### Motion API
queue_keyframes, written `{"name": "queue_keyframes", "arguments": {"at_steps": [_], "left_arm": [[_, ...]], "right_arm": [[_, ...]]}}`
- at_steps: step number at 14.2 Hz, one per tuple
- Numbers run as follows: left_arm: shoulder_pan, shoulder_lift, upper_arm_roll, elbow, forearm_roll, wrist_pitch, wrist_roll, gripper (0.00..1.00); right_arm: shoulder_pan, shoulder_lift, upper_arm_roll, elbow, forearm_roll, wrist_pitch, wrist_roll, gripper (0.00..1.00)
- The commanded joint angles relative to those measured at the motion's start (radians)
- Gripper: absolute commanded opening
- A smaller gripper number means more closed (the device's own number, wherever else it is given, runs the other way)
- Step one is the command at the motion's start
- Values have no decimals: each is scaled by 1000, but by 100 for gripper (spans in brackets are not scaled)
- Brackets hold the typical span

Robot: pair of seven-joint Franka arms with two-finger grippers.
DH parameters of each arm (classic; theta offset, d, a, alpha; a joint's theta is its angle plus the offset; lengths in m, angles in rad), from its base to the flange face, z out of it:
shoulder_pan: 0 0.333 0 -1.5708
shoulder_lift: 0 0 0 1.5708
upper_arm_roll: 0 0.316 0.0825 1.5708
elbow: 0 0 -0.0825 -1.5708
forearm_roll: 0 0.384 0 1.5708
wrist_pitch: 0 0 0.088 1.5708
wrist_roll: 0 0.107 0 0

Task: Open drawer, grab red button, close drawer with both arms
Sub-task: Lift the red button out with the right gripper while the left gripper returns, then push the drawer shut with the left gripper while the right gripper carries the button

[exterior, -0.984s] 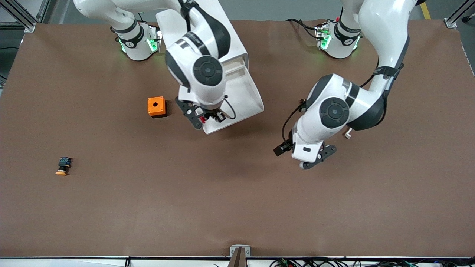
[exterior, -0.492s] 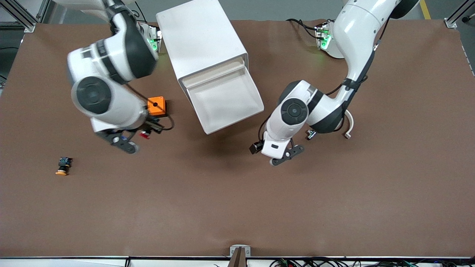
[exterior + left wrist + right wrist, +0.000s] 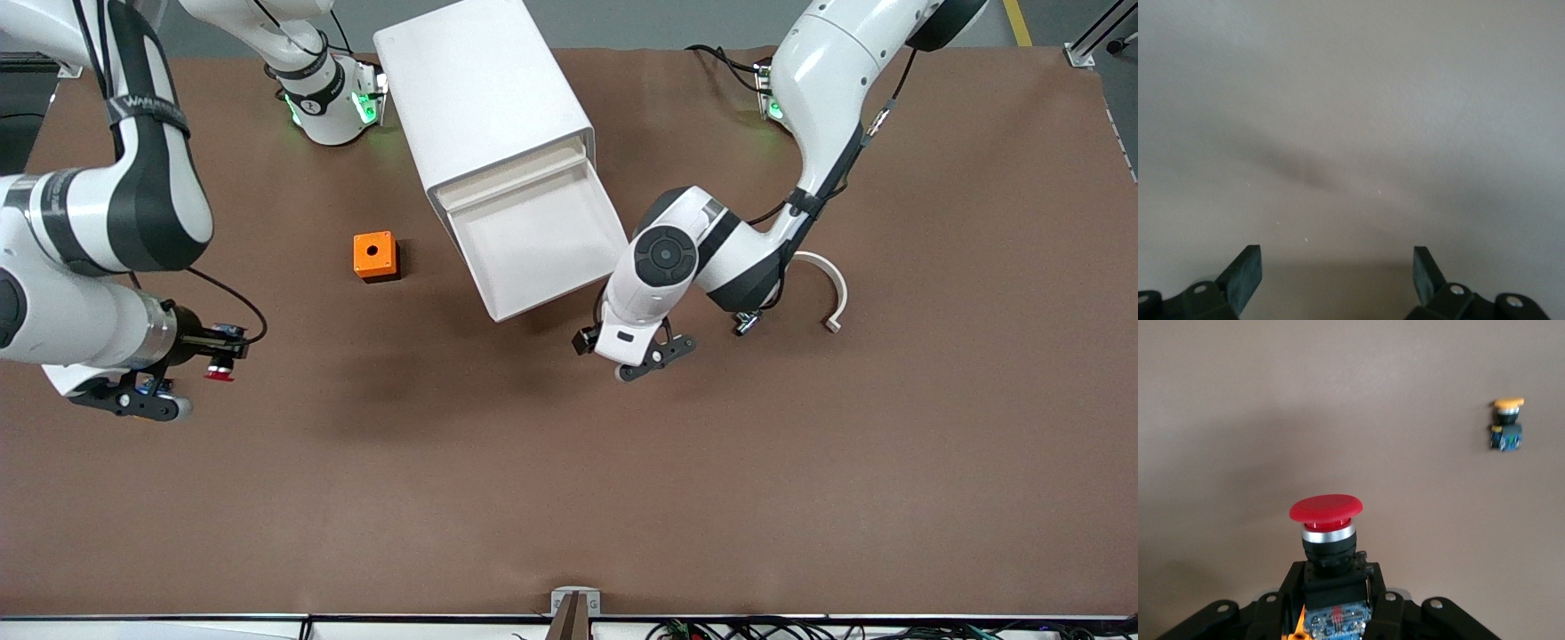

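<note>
- Two moves have just happened: the right gripper [image 3: 1336, 607], which a second ago hung over the front lip of the open white plastic drawer [image 3: 533, 240], has swung out to about 9 o'clock on the brown tabletop [image 3: 569, 489], taking the small red-capped push-button switch with the black-and-blue body [image 3: 1327, 510] with it.
- Its fingers are clamped narrow on the button's body. The red cap points away from the wrist, above bare tabletop and clear of it.
- Meanwhile the left gripper [image 3: 642, 363] has slid in toward the drawer and now sits at roughly 5 o'clock from it, just off the front corner. Its fingers are spread wide with nothing between them.
- Judged from this, opening and grabbing are done. The drawer still stands pulled out of the white box-shaped cabinet [image 3: 480, 89] at 12 o'clock, so closing it remains, and the left arm looks placed for that push.
- Untouched: the orange box with a hole [image 3: 374, 256], the similar orange-capped switch [image 3: 1507, 423] and a white curved strip [image 3: 831, 289] at 3 o'clock.
- White lettering runs along the right arm's black band, but I cannot read it. Nothing else shows a label.
</note>
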State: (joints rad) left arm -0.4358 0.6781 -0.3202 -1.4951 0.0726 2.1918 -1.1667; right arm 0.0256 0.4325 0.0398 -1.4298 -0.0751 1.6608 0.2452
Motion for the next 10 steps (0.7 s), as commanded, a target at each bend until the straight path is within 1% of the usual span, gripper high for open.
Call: {"name": "queue_keyframes", "arguments": {"at_steps": [1, 4, 5, 6, 10], "left_arm": [[-32, 5, 1, 4, -5, 14, -45, 100], [-66, 5, 1, 1, -23, 14, -62, 100], [-78, 5, 0, 0, -25, 14, -71, 100], [-86, 5, 0, -1, -31, 14, -82, 100], [-123, 6, 0, -11, -45, 14, -100, 100]], "right_arm": [[-65, 64, 22, -15, -35, 80, -93, 8], [-110, 133, 22, -15, -58, 154, -116, 8], [-121, 153, 22, -15, -67, 184, -116, 11], [-130, 170, 22, -15, -75, 210, -116, 12], [-180, 227, 22, -17, -89, 283, -156, 11]]}}
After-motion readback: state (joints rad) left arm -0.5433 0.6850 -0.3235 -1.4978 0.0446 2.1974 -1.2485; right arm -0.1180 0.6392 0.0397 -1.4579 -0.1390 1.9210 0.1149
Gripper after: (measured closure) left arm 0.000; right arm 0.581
